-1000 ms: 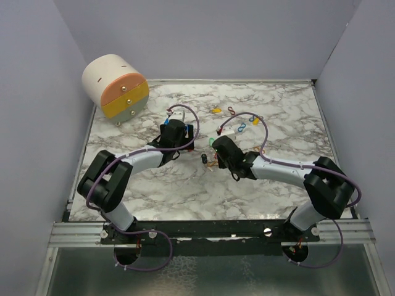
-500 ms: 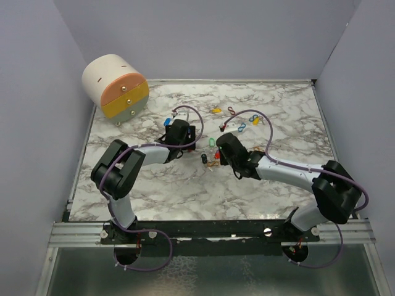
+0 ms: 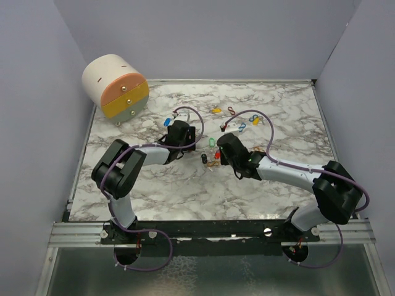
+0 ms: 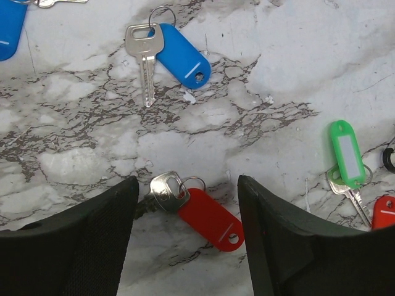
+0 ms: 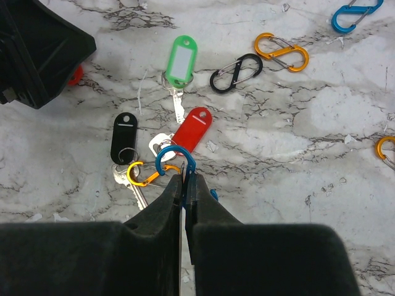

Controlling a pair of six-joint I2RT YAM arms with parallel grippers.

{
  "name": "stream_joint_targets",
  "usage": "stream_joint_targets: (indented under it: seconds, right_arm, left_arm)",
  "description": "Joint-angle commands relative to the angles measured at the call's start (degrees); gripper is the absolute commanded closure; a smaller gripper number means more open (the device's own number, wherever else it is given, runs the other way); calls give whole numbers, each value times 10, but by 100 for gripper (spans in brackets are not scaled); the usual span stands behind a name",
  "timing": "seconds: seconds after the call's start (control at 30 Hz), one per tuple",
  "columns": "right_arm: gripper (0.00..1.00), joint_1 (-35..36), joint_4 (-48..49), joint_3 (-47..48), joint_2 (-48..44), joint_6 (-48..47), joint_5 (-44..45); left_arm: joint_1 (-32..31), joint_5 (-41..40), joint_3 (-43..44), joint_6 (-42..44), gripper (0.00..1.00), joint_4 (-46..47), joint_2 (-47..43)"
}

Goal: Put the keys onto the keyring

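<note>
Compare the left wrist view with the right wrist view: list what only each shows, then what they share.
Only the left wrist view: the blue key tag with its metal key. Only the right wrist view: the black key tag, an orange clip, and the blue clip pinched in the right fingers. Both: the green key tag.

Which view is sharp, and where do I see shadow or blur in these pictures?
Top external: even, soft light, but the keys are too small to resolve. Left wrist: marble table and red key tag are sharp; its dark fingers show little detail. Right wrist: blue clip sharp, no glare.
</note>
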Motion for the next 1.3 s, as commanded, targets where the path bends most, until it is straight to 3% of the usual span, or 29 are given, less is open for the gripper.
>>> stream_joint_targets:
  seconds: [0.0, 0.63, 1.0, 1.27]
  right_arm:
    - [99, -3, 20, -9, -13, 0, -5]
    - [99, -3, 26, -30, -35, 9, -18]
    - [99, -3, 26, -35, -42, 7, -16]
    - [99, -3, 28, -34, -39, 5, -17]
  left_arm:
    - [-5, 5, -23, 2, 33, 2, -22]
    - [-25, -134, -71, 37, 34, -78, -77]
    - [-29, -57, -57, 60, 34, -22, -81]
    - [-40, -44, -15, 98, 34, -18, -36]
